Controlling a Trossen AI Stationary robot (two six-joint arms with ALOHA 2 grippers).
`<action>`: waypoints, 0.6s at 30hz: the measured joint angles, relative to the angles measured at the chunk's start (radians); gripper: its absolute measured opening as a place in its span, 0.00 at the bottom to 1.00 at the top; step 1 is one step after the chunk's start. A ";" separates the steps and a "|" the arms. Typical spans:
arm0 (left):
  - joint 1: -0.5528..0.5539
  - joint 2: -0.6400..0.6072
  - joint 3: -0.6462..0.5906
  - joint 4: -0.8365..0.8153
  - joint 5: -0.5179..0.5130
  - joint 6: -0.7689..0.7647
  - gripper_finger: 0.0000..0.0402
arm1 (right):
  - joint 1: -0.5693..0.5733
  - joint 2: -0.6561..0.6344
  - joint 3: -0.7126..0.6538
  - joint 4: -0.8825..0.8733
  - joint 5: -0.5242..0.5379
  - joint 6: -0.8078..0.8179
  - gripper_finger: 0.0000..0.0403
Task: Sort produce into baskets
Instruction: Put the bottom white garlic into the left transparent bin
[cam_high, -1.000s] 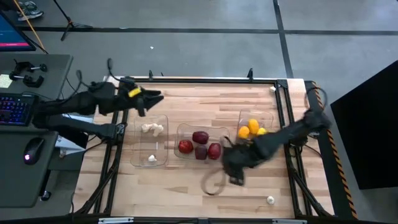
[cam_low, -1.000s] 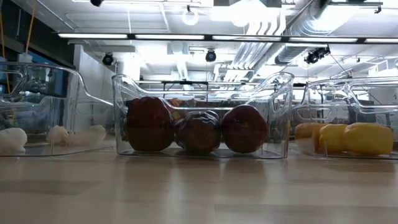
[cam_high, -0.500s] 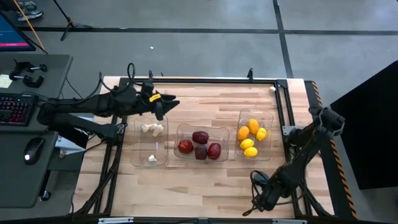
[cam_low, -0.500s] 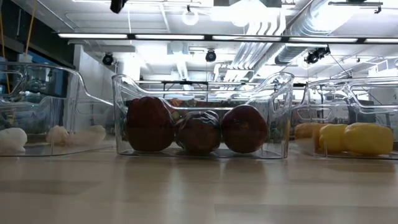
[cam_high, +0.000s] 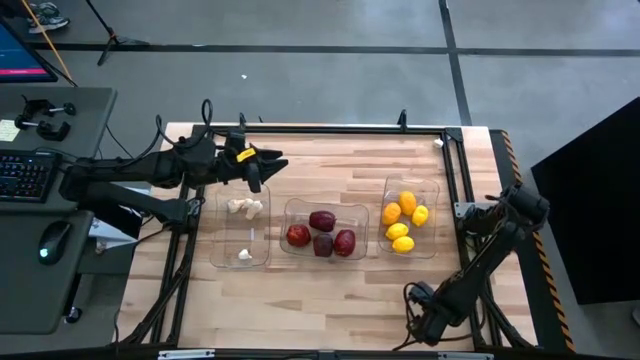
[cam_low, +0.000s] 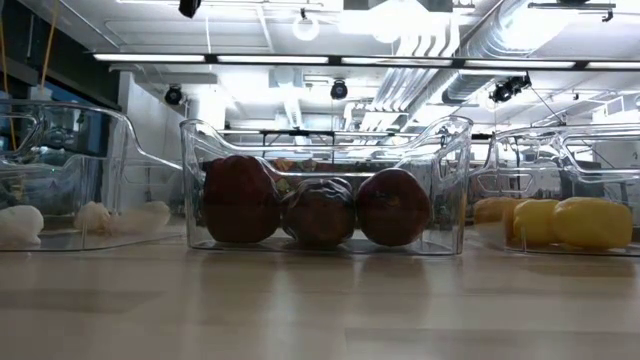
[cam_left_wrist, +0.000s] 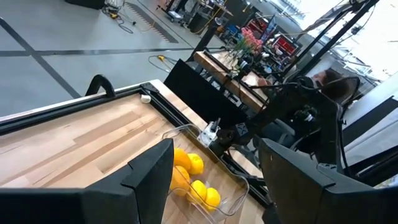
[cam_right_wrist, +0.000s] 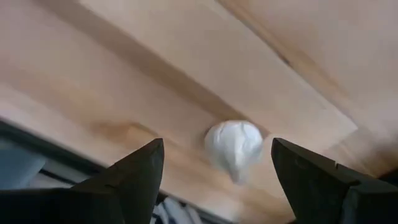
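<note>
Wooden table (cam_high: 330, 300) | right gripper (cam_right_wrist: 211, 177) (fingers apart) over garlic (cam_right_wrist: 234, 147)

Three clear baskets in a row, produce sorted by kind, one garlic bulb loose on the table.
The left basket (cam_high: 241, 231) holds white garlic pieces (cam_high: 245, 207), a cluster at its far end and one at the near end. The middle basket (cam_high: 324, 231) holds four dark red roundish fruits (cam_high: 322, 220) bunched together. The right basket (cam_high: 410, 216) holds yellow and orange lemon-like fruits (cam_high: 407, 203). A single white garlic bulb (cam_right_wrist: 234, 147) lies on the bare wood by the table's near right edge.
</note>
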 joint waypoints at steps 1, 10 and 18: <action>0.000 0.000 0.000 0.000 0.000 0.000 0.56 | 0.000 0.010 0.000 -0.001 0.000 0.000 0.71; 0.000 0.000 0.000 -0.003 0.000 0.021 0.56 | 0.000 0.072 0.002 0.021 -0.063 -0.005 0.70; 0.001 0.000 0.000 -0.003 -0.001 0.026 0.56 | 0.004 0.075 0.001 0.028 -0.122 -0.043 0.47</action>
